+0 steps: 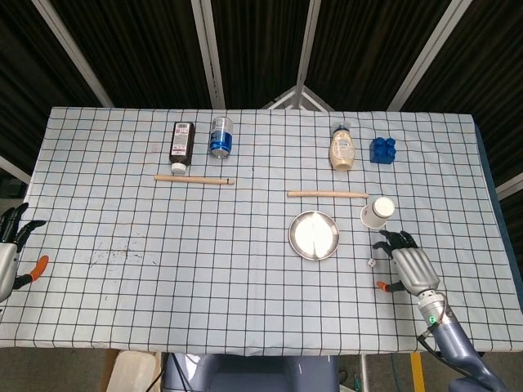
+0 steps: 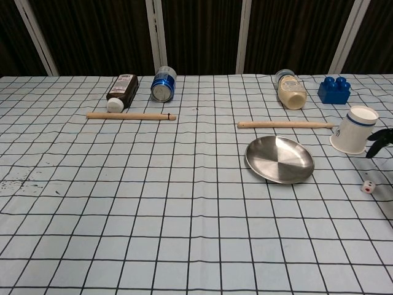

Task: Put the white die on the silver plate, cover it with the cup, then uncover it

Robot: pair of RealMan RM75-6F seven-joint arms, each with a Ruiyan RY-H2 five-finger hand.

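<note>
A small white die [image 1: 371,263] [image 2: 367,188] lies on the checked cloth, right of the silver plate [image 1: 314,235] [image 2: 279,160]. A white paper cup [image 1: 377,211] [image 2: 354,129] stands upside down beside the plate's far right. My right hand [image 1: 409,263] hovers just right of the die, fingers spread and holding nothing; in the chest view only its dark fingertips [image 2: 379,140] show at the right edge, near the cup. My left hand [image 1: 10,249] hovers at the table's left edge, open and empty.
At the back lie a dark bottle [image 1: 181,141], a blue can [image 1: 221,135], a cream bottle [image 1: 342,149] and a blue block [image 1: 382,150]. Two wooden sticks [image 1: 194,180] [image 1: 327,194] lie across the middle, one just behind the plate.
</note>
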